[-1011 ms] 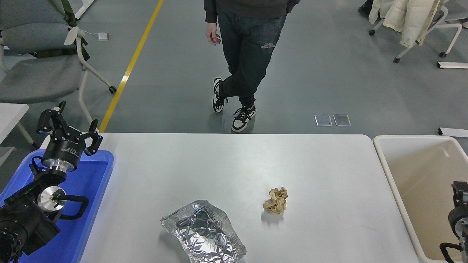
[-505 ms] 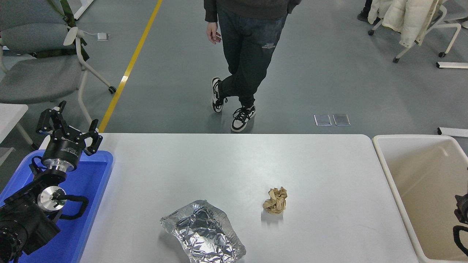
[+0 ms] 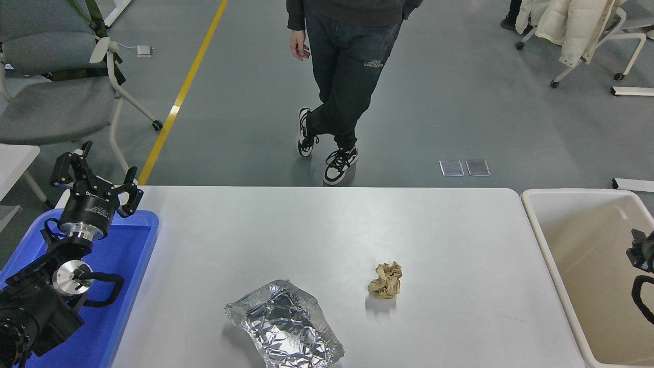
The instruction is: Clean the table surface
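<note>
The table surface (image 3: 317,230) is a wide white top with rounded corners. A crumpled foil bag (image 3: 284,324) lies near its front edge, left of centre. To the right of the foil sits a crumpled brown paper ball (image 3: 386,280). My left gripper (image 3: 98,178) is parked at the lower left above a blue tray (image 3: 122,266), open and holding nothing. Only a black piece of my right arm (image 3: 640,253) shows at the right edge, over the beige tub (image 3: 572,240), well away from the paper ball. Whether its gripper is open or shut is hidden.
A person (image 3: 347,76) stands on the floor beyond the table's far edge, legs crossed. A grey chair (image 3: 56,87) is at the back left, and another chair with a white coat (image 3: 567,25) at the back right. A small white table corner (image 3: 15,158) shows at left.
The visible part of my right arm has risen along the right edge over the beige tub. The left arm, foil bag and paper ball have not moved.
</note>
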`<state>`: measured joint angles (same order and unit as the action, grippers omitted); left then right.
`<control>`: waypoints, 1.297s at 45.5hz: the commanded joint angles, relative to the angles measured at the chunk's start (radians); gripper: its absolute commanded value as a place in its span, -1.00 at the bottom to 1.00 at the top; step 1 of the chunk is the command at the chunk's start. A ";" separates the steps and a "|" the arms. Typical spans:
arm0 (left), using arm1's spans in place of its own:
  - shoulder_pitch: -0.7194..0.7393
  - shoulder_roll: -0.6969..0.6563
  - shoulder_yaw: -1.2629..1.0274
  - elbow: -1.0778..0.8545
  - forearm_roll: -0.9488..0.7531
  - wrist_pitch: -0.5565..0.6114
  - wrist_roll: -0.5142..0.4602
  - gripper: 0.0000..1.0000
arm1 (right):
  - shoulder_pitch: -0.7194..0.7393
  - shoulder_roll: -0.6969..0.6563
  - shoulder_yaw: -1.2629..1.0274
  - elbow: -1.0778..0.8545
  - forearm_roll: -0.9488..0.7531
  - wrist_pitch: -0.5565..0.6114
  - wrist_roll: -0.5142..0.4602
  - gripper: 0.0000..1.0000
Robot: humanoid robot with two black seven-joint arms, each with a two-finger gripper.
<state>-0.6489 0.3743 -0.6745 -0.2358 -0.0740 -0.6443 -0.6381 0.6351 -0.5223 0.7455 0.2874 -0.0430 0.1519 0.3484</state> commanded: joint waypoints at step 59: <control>0.000 0.000 0.000 0.000 0.000 -0.001 0.000 1.00 | -0.249 0.225 0.413 0.584 -0.397 -0.044 0.017 0.99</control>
<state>-0.6489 0.3743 -0.6749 -0.2358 -0.0738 -0.6458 -0.6381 0.3704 -0.2678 1.1796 0.7967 -0.4640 0.2054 0.4504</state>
